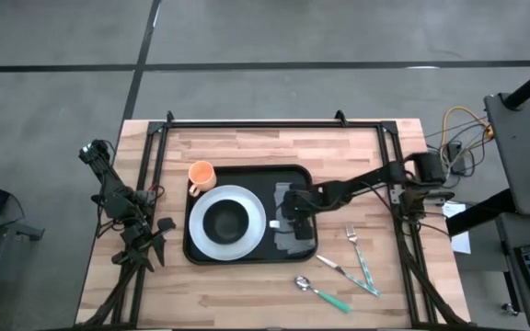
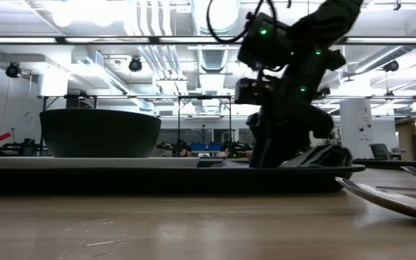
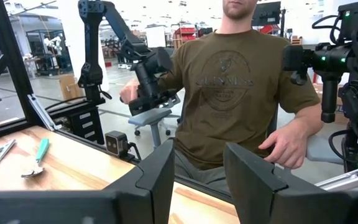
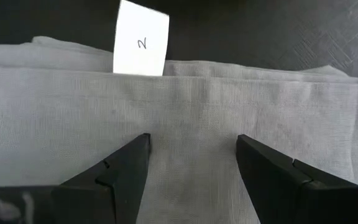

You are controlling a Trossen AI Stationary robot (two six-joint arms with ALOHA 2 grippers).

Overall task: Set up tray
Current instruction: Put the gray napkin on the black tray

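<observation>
1. The tray [image 1: 247, 175] lies on the middle of the wooden table [image 1: 247, 294], toward its far edge.
2. A white plate [image 1: 247, 241] carrying a black bowl [image 1: 226, 221] fills the tray's left half; a grey folded cloth [image 4: 179, 118] with a white tag [image 4: 142, 45] lies along its right edge.
3. The right gripper [image 4: 191, 152] hovers just above the cloth, fingers released and spread, grasping nothing.
4. The left gripper [image 3: 197, 165] waits at the table's left edge, fingers apart and empty.
5. An orange cup [image 1: 201, 173] stands at the tray's far-left corner.
6. A fork [image 1: 362, 257] and spoon [image 1: 320, 290] lie near the table's front-right corner.
</observation>
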